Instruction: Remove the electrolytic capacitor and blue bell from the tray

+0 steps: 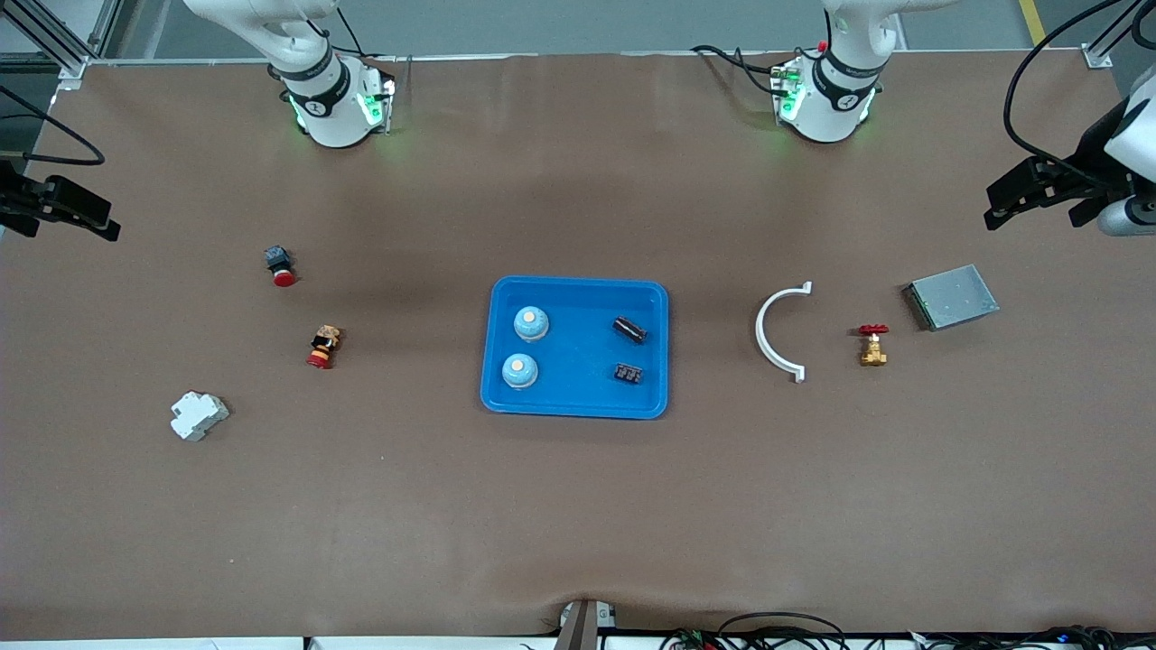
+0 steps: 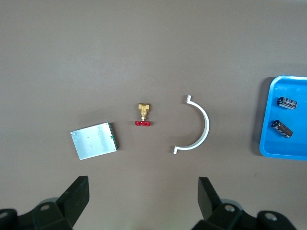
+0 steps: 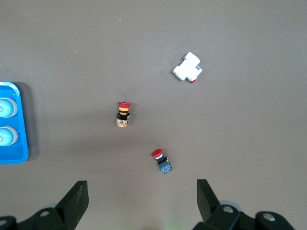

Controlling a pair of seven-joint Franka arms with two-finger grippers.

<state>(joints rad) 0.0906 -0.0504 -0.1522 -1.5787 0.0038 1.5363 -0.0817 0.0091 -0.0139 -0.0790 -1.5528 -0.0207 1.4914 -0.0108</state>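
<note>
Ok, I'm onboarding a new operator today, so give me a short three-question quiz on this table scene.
1. True or false: both bells sit in the blue tray.
2. How many capacitors are in the tray?
3. Which lies nearest the white curved clip? A) brass valve B) white breaker C) metal box

Key: 1 true; 2 two; 3 A.

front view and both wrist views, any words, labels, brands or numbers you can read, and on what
No text can be read in any view.
Capacitors in the blue tray: pale markings, too small to read.
Round badges on the arm bases: a mark, not legible.
Grey metal box, white breaker, push buttons: no print shows.
</note>
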